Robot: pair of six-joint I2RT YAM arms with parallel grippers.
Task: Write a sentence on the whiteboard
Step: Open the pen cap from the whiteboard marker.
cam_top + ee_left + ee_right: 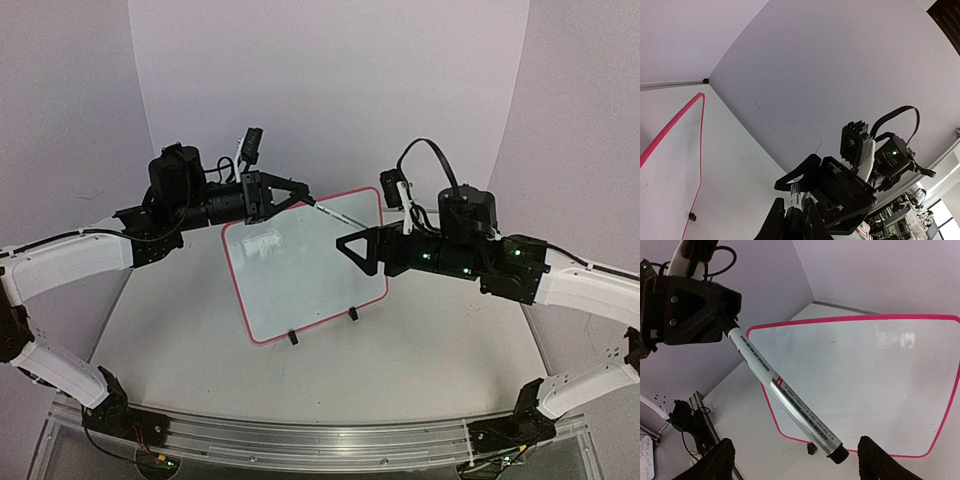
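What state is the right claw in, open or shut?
Open: the right claw has its fingers wide apart, the marker between them not pinched.

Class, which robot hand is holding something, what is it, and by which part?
The left hand grips the marker by the end opposite its black tip. That tip juts free between the fingers of the open right hand, which holds nothing.

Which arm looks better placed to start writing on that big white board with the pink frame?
Left. The left gripper is shut on the long silver marker pen, held over the white pink-framed board. The right gripper stands open, gripping nothing; the pen's black end lies between its fingers.
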